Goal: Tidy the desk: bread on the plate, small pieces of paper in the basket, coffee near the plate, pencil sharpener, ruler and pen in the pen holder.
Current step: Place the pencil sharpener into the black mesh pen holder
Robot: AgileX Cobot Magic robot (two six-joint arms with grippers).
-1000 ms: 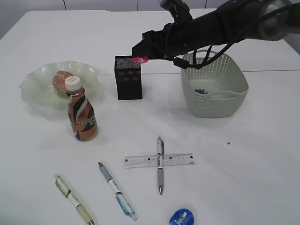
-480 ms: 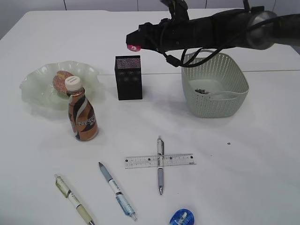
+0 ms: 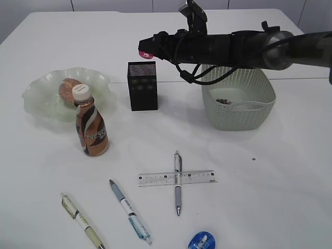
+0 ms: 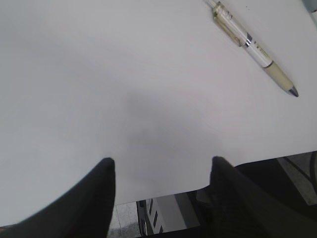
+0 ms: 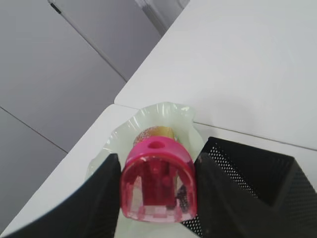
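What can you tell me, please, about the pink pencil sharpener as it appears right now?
The pink pencil sharpener is a small dome-shaped piece of translucent pink plastic with a round hole in its rounded end and darker inner parts showing through. It is clamped on both sides by the right gripper, clear of the table. In the exterior view it shows as a pink spot at the arm's tip, above the black mesh pen holder and roughly over its middle, not yet inside. Nothing else touches it.

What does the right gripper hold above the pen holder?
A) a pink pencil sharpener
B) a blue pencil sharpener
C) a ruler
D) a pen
A: the right gripper is closed on a pink pencil sharpener, just above the black mesh pen holder.
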